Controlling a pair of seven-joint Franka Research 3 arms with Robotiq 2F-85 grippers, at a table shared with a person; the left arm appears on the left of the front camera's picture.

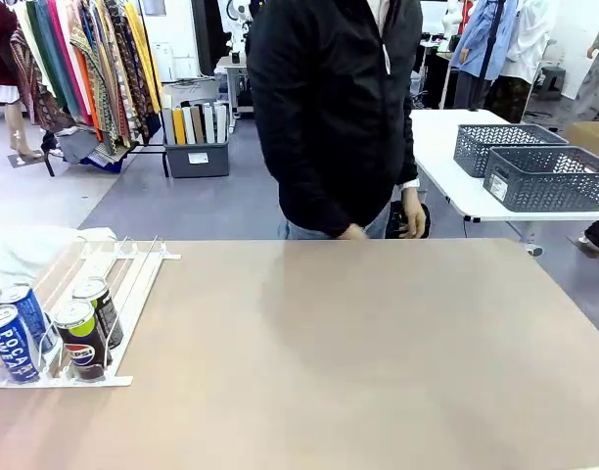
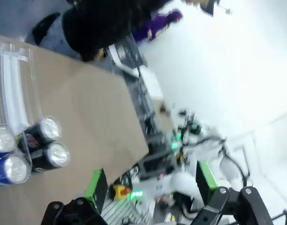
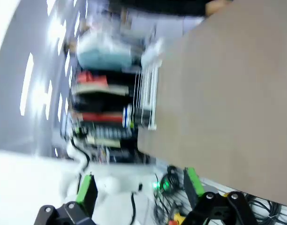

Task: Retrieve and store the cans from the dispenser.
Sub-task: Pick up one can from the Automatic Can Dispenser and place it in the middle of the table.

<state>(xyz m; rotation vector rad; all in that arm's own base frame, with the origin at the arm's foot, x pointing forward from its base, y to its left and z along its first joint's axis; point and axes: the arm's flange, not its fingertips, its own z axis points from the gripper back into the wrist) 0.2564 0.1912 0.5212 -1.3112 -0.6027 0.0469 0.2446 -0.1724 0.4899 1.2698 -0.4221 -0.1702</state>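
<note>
two blue pocari cans [image 1: 13, 343], two black pepsi cans [image 1: 81, 338], one white dispenser [image 1: 133, 269], two grey baskets [image 1: 549, 178]

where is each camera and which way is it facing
Front view: fixed at the robot's side, looking across the table at the person; the person's torso and hands show.
Left wrist view: on the left arm, rolled, looking past the open left tool at the cans in the dispenser.
Right wrist view: on the right arm, rolled, looking past the open right tool across the table.
Shared: all three show the dispenser.
</note>
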